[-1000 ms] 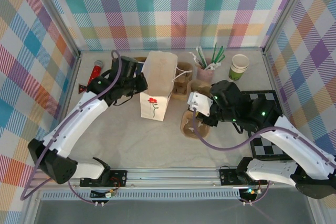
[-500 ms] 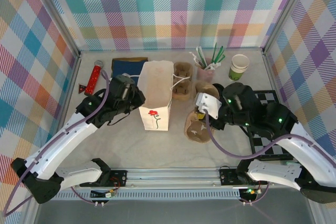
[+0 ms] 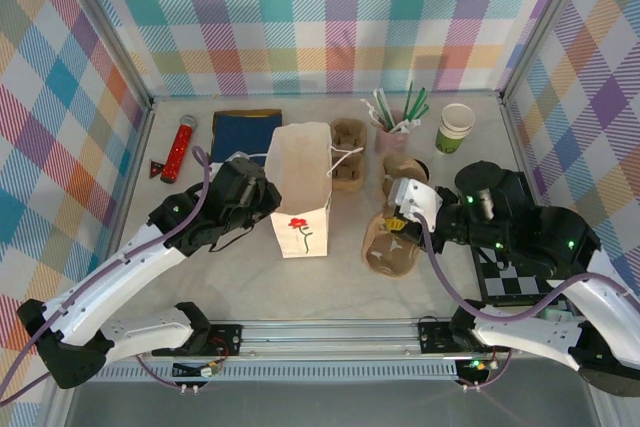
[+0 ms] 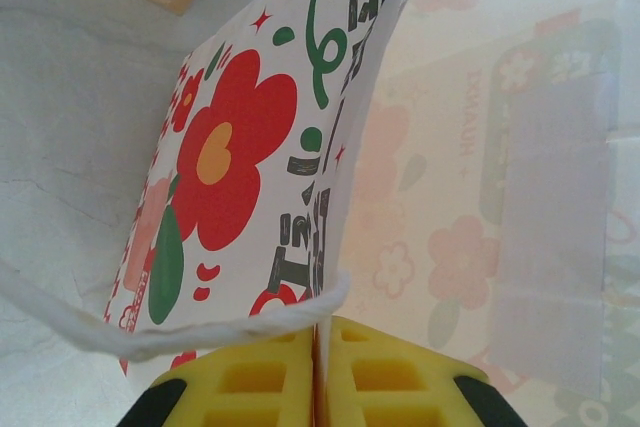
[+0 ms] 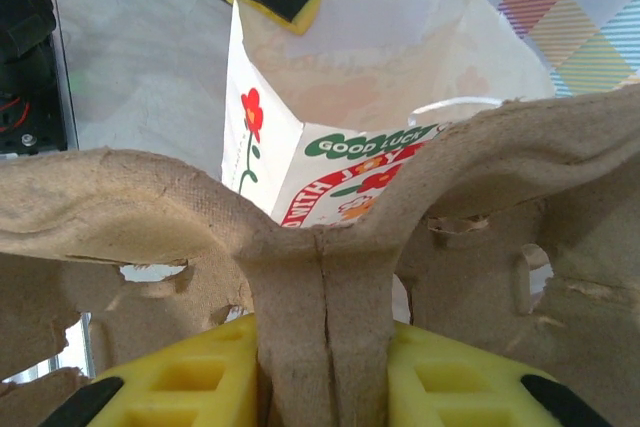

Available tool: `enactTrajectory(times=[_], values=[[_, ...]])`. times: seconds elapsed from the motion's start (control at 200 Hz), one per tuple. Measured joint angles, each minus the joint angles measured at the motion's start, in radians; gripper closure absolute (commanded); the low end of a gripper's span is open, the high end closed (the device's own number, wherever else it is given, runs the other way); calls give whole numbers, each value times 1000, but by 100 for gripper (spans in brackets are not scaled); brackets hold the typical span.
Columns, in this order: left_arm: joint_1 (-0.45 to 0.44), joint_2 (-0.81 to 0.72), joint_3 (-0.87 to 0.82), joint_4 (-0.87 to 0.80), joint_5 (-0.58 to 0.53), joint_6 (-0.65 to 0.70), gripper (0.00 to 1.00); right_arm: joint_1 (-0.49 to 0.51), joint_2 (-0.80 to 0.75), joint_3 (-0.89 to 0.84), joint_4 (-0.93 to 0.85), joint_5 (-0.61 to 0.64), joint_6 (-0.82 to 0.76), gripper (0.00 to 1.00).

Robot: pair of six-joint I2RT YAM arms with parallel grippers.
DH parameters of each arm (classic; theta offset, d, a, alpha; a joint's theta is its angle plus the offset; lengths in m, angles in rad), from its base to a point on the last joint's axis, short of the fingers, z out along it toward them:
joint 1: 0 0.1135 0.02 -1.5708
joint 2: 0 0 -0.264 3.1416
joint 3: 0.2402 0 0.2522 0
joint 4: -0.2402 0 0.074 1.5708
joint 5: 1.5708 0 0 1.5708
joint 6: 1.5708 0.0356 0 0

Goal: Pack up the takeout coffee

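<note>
A white paper bag [image 3: 302,179] with a red flower print stands open in the middle of the table. My left gripper [image 3: 266,201] is shut on its left top edge; in the left wrist view the yellow fingertips [image 4: 270,377] pinch the bag wall [image 4: 250,147] just under the string handle [image 4: 200,325]. My right gripper [image 3: 398,227] is shut on a brown pulp cup carrier [image 3: 388,253], right of the bag. Its yellow pads [image 5: 190,382] clamp the carrier's middle ridge [image 5: 322,317], with the bag [image 5: 350,67] open beyond. The takeout coffee is hidden.
A second pulp carrier [image 3: 348,151] lies just right of the bag. At the back right stand a pink cup of straws [image 3: 393,133] and a lidless green-and-white cup [image 3: 455,129]. A blue pad [image 3: 243,132], red tube [image 3: 180,143] and red triangle [image 3: 157,169] lie back left. A checkerboard [image 3: 508,282] lies right.
My left gripper has drawn the bag toward the near edge. The right gripper has carried the pulp carrier right and nearer. The blue pad is now uncovered.
</note>
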Motion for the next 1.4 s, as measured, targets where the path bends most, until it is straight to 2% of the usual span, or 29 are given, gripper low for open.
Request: enactTrajectory(times=[0.16,0.295,0.41,0.54,0.615,0.785,1.075,1.3,1.4], values=[[-40,-5,-4,-2,-18,-28,88,0,3,27,9,-12,11,69],[-64,-27,-4,-4,-31,-48,81,0,32,87,19,-23,12,68],[-72,-43,-4,-2,-34,-63,70,0,74,137,34,-29,11,68],[-90,-47,-4,-3,-35,-64,48,0,143,195,56,-50,11,69],[-103,-49,-4,-7,-42,-58,41,0,190,227,71,-61,11,69],[-111,-77,13,-71,-84,-13,37,0,275,270,84,-90,11,69],[-113,-111,174,-169,-178,124,29,0,412,382,92,-156,13,68],[-112,-132,184,-214,-235,185,21,0,499,432,99,-200,27,68],[-84,-147,180,-209,-238,197,20,0,526,445,109,-214,34,68]])
